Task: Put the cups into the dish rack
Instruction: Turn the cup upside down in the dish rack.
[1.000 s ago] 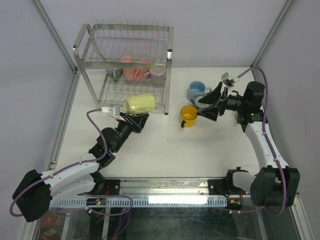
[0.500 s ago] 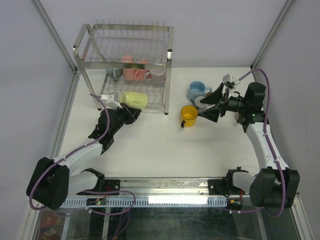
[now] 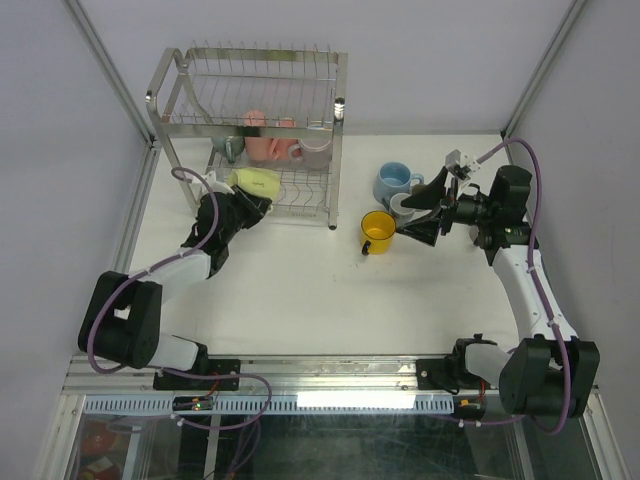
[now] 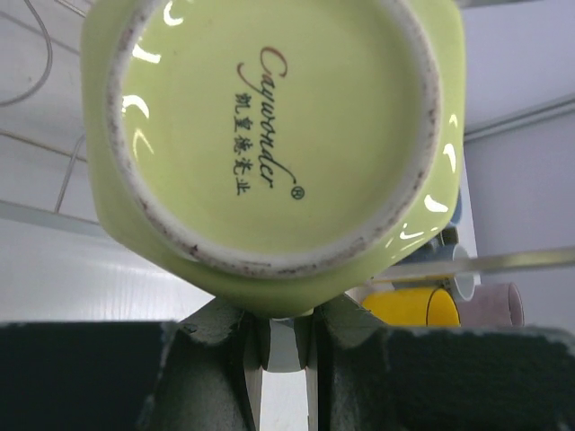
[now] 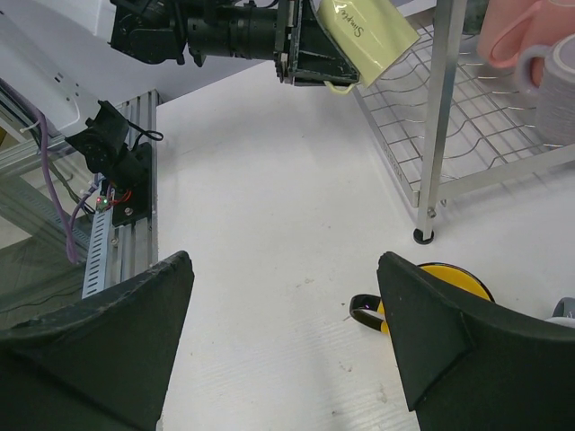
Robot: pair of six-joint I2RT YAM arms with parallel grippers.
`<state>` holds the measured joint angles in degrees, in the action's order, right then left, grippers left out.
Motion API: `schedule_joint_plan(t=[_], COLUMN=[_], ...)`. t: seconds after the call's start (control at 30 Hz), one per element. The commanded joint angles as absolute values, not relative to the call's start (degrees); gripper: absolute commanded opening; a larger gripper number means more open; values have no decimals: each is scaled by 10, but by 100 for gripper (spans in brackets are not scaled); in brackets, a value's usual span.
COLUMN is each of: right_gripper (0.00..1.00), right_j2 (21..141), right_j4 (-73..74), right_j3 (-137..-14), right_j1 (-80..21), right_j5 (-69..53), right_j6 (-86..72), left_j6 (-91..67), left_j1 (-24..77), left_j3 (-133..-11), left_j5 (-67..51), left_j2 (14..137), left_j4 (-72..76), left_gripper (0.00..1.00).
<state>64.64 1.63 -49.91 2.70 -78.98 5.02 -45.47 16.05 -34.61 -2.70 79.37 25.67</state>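
Observation:
My left gripper (image 3: 243, 203) is shut on the handle of a pale green cup (image 3: 256, 181) and holds it on its side at the front of the dish rack's (image 3: 340, 70) lower shelf. In the left wrist view the cup's base (image 4: 269, 135) fills the frame above the gripper (image 4: 286, 332). My right gripper (image 3: 420, 215) is open and empty, hovering beside a yellow cup (image 3: 377, 231) and over a grey cup (image 3: 404, 205). A light blue cup (image 3: 395, 183) stands behind them. In the right wrist view the open gripper (image 5: 283, 332) frames bare table, with the yellow cup (image 5: 440, 277) at the right finger.
Salmon pink (image 3: 265, 148), mauve (image 3: 315, 151) and grey-green (image 3: 232, 147) cups sit at the back of the rack's lower shelf. The upper shelf holds nothing. A rack leg (image 5: 434, 135) stands just left of the yellow cup. Metal frame posts run along the table's left and right sides.
My left arm has carried the pale green cup back and left, from in front of the rack to its lower shelf. The right arm has hardly moved.

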Motion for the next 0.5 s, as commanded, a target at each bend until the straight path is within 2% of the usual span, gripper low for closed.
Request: schedule_joint_plan(t=[0.0, 0.47], right_gripper=[86, 86], right_j2=[629, 625], right_j4=[19, 22], right_j3=[-510, -510], right_j1=[32, 33], right_j5=[-805, -807], right_j6=[69, 73], left_j6=[-465, -453], left_j1=[160, 160], left_j3=[-429, -578], left_j5=[25, 117], left_j2=[808, 923], left_j4=[304, 146], left_gripper=[0, 0])
